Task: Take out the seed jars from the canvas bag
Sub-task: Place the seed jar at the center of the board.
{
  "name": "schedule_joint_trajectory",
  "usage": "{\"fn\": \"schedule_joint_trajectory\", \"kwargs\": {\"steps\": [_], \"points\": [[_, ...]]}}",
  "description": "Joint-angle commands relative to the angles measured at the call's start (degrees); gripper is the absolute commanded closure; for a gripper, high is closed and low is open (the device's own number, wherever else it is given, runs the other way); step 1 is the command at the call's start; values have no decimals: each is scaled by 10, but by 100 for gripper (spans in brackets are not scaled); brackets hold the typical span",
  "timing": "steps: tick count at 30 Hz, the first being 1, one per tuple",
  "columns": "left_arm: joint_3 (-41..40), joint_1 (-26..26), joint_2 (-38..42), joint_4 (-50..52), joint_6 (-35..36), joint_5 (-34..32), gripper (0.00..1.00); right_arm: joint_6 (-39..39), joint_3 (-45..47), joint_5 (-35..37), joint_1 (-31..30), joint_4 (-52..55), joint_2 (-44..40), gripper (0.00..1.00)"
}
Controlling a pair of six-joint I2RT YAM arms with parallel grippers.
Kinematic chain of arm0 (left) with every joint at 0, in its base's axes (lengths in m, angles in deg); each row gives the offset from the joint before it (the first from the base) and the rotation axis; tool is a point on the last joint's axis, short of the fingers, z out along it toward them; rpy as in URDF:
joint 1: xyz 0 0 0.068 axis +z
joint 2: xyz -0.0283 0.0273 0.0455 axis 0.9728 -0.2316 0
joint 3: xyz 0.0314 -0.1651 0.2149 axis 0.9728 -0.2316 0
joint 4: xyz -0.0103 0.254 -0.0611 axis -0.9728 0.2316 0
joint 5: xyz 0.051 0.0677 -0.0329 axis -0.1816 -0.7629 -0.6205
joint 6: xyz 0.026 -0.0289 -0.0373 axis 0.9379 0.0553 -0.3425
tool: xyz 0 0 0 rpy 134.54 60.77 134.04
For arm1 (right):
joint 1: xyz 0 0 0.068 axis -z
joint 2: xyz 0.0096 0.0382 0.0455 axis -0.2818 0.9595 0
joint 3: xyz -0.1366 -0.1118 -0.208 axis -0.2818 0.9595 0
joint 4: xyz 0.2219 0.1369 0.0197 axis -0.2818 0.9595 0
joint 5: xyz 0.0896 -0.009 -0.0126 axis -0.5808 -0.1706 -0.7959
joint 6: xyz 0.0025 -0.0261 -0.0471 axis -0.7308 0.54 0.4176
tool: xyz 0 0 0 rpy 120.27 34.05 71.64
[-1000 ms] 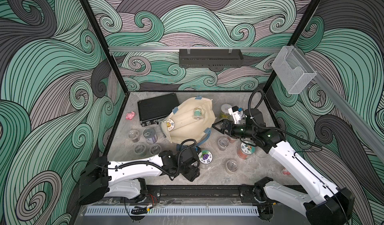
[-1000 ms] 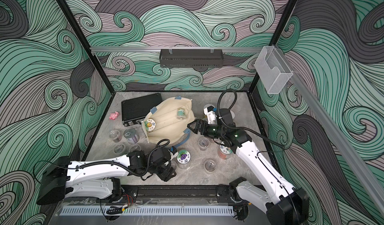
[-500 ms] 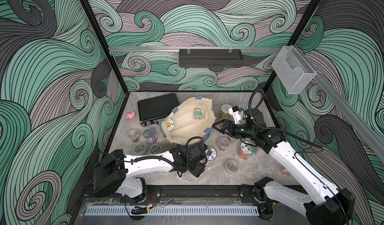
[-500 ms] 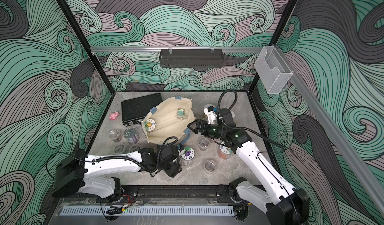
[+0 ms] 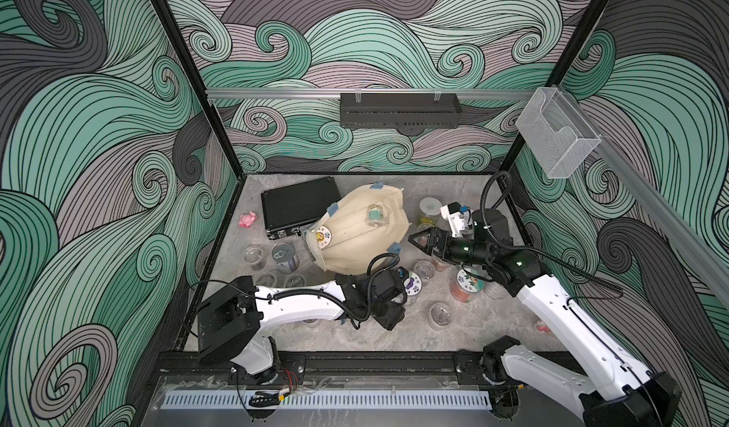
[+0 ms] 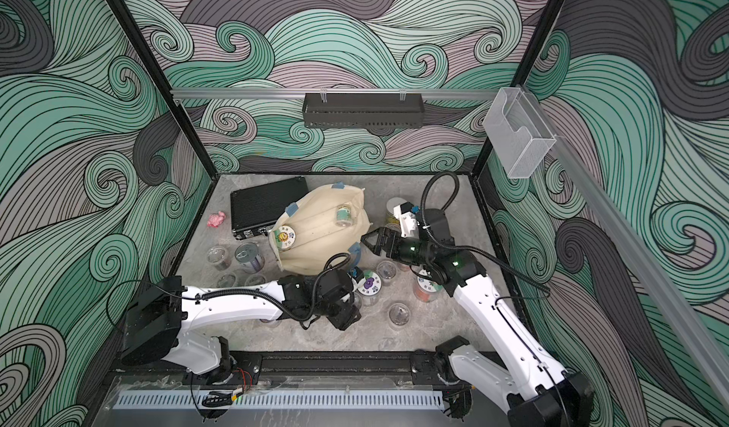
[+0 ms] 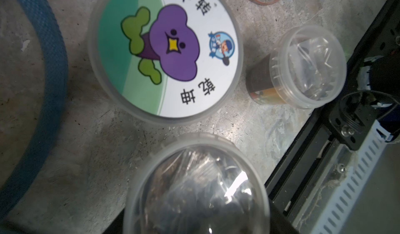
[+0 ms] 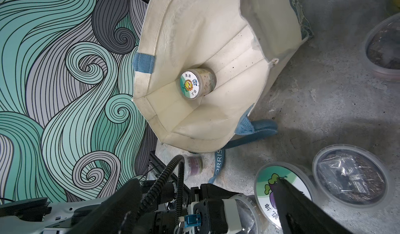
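Note:
The cream canvas bag (image 5: 355,235) lies mid-table with its mouth toward my right gripper (image 5: 418,240), which hangs open and empty just outside it. Looking in from the right wrist, one seed jar (image 8: 197,83) with a sunflower lid lies on its side deep in the bag. A second jar, with a teal label, shows in the bag from above. My left gripper (image 5: 396,300) is shut on a small clear-lidded jar (image 7: 197,189), low over the table beside the purple-flower jar (image 7: 166,51). The held jar hides its fingers.
Several jars stand on the table: small clear ones (image 5: 424,269) (image 5: 440,314), an orange one (image 5: 469,285), a silver-lidded one (image 5: 284,255) and a yellow-filled one (image 5: 428,212). A black ribbed case (image 5: 300,208) and a pink toy (image 5: 248,219) lie at the back left. The blue strap (image 7: 43,92) trails beside the left gripper.
My left arm has swung right and away from the front edge with the small jar, ending next to the purple-flower jar. The right arm has stayed put.

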Motion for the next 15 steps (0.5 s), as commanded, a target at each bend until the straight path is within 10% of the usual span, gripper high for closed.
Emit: {"fn": "schedule_joint_trajectory", "kwargs": {"steps": [1,7,15], "points": [[-17,-2,28,4,-11,14,51,11,6,3,5,6,-4,1],[-65,-5,75,-9,-30,24,46,10,7,2,6,1,1,1],[-41,-5,102,41,-43,23,1,7,5,2,6,1,2,1]]}}
